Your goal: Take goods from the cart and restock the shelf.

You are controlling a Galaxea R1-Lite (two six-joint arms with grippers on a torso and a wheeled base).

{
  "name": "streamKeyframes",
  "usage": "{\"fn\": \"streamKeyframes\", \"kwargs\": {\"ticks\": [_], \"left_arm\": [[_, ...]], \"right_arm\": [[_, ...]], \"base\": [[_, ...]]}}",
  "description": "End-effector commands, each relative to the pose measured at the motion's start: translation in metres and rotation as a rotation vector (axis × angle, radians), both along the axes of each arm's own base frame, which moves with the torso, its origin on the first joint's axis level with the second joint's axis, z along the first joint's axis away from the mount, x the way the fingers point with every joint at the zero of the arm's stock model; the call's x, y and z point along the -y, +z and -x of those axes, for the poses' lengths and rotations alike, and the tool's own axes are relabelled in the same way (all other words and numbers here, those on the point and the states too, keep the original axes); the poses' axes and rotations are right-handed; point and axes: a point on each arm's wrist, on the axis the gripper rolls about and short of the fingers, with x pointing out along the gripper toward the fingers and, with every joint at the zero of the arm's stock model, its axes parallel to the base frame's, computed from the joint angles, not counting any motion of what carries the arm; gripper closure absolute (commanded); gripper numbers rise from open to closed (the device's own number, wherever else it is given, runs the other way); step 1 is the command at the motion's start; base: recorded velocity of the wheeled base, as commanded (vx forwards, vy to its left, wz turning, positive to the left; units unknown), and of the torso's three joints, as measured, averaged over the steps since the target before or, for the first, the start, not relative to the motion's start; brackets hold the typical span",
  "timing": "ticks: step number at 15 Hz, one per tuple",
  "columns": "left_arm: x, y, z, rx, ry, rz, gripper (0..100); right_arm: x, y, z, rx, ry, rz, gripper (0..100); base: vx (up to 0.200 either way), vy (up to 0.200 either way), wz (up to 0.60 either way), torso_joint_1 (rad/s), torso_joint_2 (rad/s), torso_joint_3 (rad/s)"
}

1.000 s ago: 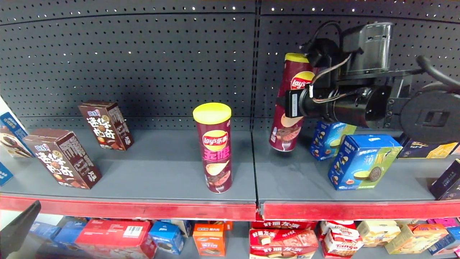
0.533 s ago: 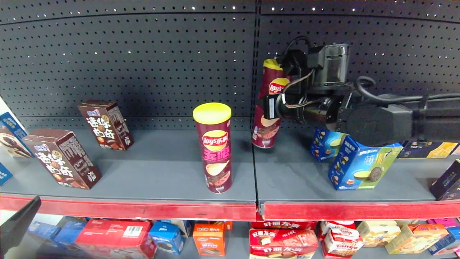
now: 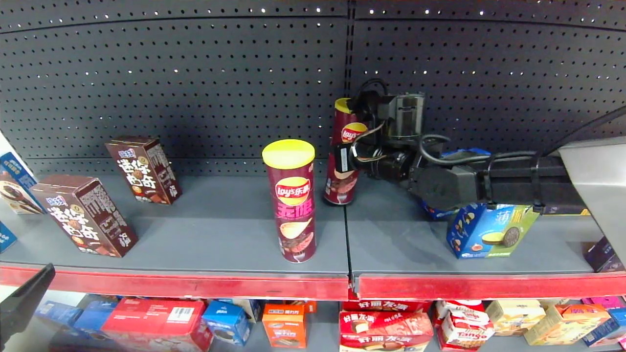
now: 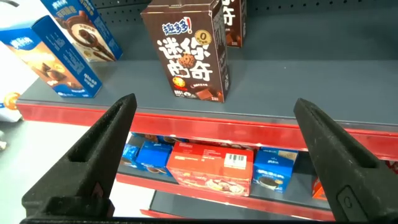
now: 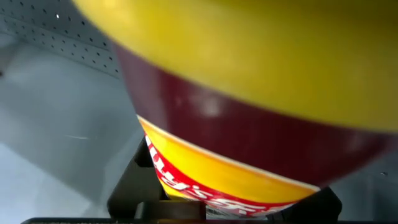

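My right gripper (image 3: 353, 146) is shut on a maroon chip can (image 3: 342, 152) with a yellow lid. The can stands at the back of the grey shelf (image 3: 220, 234), close to the pegboard, its base at or just above the shelf surface. The right wrist view is close on that chip can (image 5: 249, 124), with its yellow lid across the top. A second, matching chip can (image 3: 292, 200) stands upright nearer the shelf's front, just left of the held one. My left gripper (image 4: 214, 155) is open and hangs low in front of the shelf's red front edge (image 4: 205, 118), holding nothing.
Two brown cookie boxes (image 3: 85, 215) (image 3: 145, 169) stand on the shelf's left part; one brown cookie box (image 4: 186, 53) faces my left gripper. Blue cookie boxes (image 3: 491, 230) sit under my right arm. The lower shelf (image 3: 313, 322) is packed with boxes. A pegboard (image 3: 195, 83) backs the shelf.
My right arm has carried the chip can leftward and deeper into the shelf, lowering it behind the standing can. The left arm has kept still.
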Motion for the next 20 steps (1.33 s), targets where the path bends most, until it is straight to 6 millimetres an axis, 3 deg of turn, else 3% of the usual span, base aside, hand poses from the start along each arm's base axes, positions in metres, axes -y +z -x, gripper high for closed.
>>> {"fn": "streamKeyframes", "kwargs": {"ticks": [1, 6, 20], "left_arm": [[0.000, 0.000, 0.000, -0.002, 0.000, 0.000, 0], [0.000, -0.002, 0.000, -0.007, 0.000, 0.000, 0], [0.000, -0.005, 0.000, -0.019, 0.000, -0.001, 0]], "right_arm": [[-0.010, -0.009, -0.009, 0.007, 0.008, 0.008, 100], [-0.022, -0.011, -0.005, 0.018, 0.050, 0.026, 100], [-0.030, -0.023, -0.002, 0.017, 0.070, 0.069, 100]], "base": [[0.000, 0.000, 0.00, 0.000, 0.00, 0.000], [0.000, 0.000, 0.00, 0.000, 0.00, 0.000], [0.000, 0.000, 0.00, 0.000, 0.00, 0.000]]}}
